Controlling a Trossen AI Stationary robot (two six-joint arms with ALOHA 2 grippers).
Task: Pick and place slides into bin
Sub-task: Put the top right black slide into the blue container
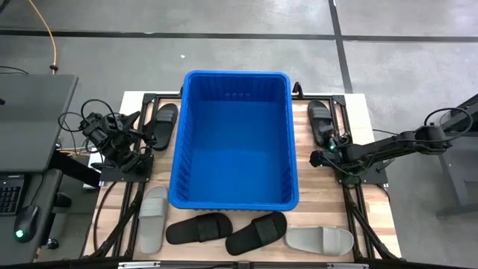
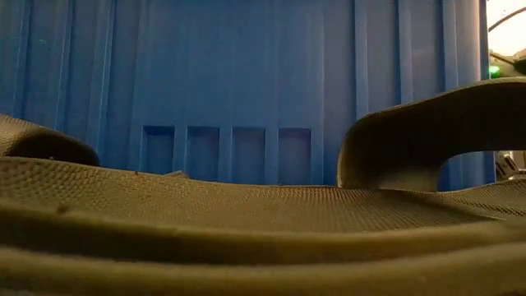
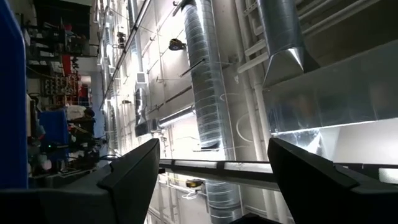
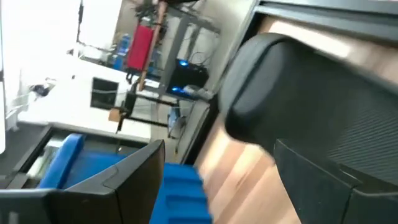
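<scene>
Our right hand [image 1: 323,155] moves with its fingers apart just beside the right wall of the bin [image 1: 234,202], touching nothing, close to a black slide [image 1: 320,119] on the bench [image 1: 373,198]. Our left hand [image 1: 133,149] rests open on the bin's other side, near another black slide [image 1: 161,124]. The bin is empty, so we judge nothing is done yet. All six slides remain outside, four of them lying in front of the bin.
</scene>
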